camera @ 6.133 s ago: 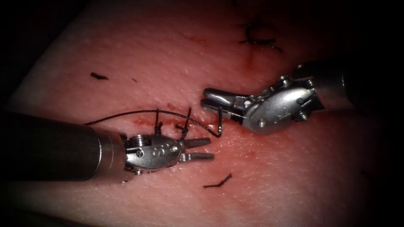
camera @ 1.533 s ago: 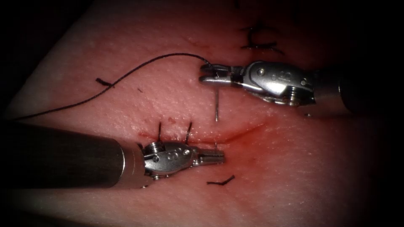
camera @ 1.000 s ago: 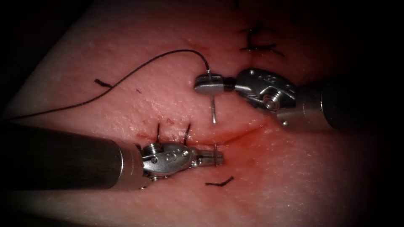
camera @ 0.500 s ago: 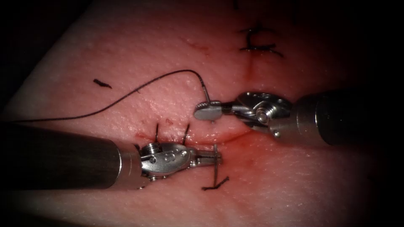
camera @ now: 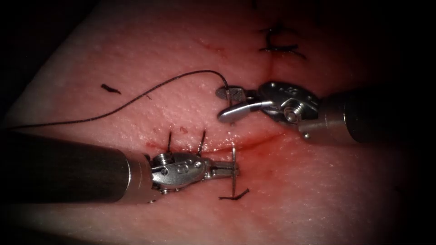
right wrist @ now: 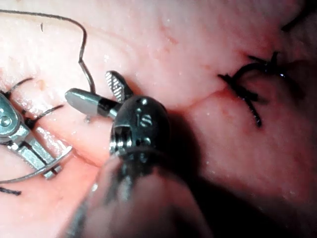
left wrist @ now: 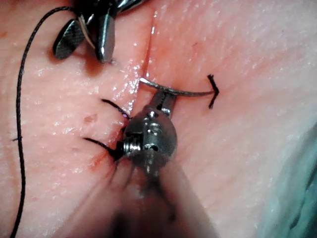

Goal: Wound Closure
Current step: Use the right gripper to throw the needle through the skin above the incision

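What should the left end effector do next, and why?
Probably draw the needle out along its curve: the left end effector is shut on its emerged part, the right end effector is open and empty, and its middle sits in the tissue.

Needle (camera: 233, 171) — curved steel, clamped crosswise in the left tool's (camera: 228, 169) closed jaws near its tip end, middle part buried in the tissue (camera: 318, 190). Thread (camera: 136, 97) — dark, arcing away from the right tool's (camera: 225, 103) parted jaws. Cut (camera: 254, 141) — between both tools.
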Controlling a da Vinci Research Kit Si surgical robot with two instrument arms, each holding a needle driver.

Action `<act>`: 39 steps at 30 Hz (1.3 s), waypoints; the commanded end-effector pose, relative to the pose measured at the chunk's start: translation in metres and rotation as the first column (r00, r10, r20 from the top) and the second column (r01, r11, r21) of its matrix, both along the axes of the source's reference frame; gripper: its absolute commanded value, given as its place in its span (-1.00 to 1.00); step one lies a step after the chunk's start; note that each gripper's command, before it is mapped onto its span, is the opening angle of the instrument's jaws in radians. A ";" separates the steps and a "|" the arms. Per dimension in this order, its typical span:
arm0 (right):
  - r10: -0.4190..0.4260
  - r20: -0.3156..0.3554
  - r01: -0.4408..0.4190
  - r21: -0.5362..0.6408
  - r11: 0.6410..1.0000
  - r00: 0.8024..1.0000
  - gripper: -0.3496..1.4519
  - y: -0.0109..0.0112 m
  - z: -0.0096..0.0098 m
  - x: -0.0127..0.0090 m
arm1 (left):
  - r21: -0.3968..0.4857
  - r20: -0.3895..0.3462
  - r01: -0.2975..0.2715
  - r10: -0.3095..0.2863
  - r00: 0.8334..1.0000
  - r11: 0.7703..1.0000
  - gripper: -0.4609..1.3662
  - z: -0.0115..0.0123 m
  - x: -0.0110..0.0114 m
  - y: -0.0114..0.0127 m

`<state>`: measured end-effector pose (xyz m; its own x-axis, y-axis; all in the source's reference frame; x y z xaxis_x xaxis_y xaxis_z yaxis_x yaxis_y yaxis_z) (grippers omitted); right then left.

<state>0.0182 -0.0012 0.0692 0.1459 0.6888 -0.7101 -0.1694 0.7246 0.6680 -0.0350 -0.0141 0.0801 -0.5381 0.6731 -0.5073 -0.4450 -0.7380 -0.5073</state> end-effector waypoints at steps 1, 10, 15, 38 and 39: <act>-0.006 -0.004 0.006 -0.006 1.000 1.000 0.74 0.0000 -0.0004 -0.0001 | 0.000 0.001 -0.001 0.001 1.000 1.000 -0.46 0.0000 0.0000 0.0000; -0.010 0.000 0.010 0.018 1.000 1.000 -1.00 0.0001 -0.0020 0.0000 | 0.001 0.001 -0.001 0.001 1.000 1.000 -0.46 0.0000 -0.0001 0.0001; -0.019 0.058 0.005 0.237 0.972 0.998 -1.00 -0.0013 -0.0017 0.0000 | -0.002 0.003 -0.005 0.005 1.000 1.000 -0.46 -0.0001 0.0000 0.0002; -0.015 0.033 -0.004 0.502 0.865 0.999 0.38 -0.0059 0.0000 -0.0006 | -0.049 0.001 -0.018 0.018 1.000 0.999 -0.41 -0.0031 0.0008 0.0003; 0.006 0.040 -0.024 0.468 0.883 0.999 0.54 -0.0052 0.0006 -0.0010 | -0.067 0.002 -0.026 0.026 1.000 0.997 -0.41 -0.0039 0.0009 0.0004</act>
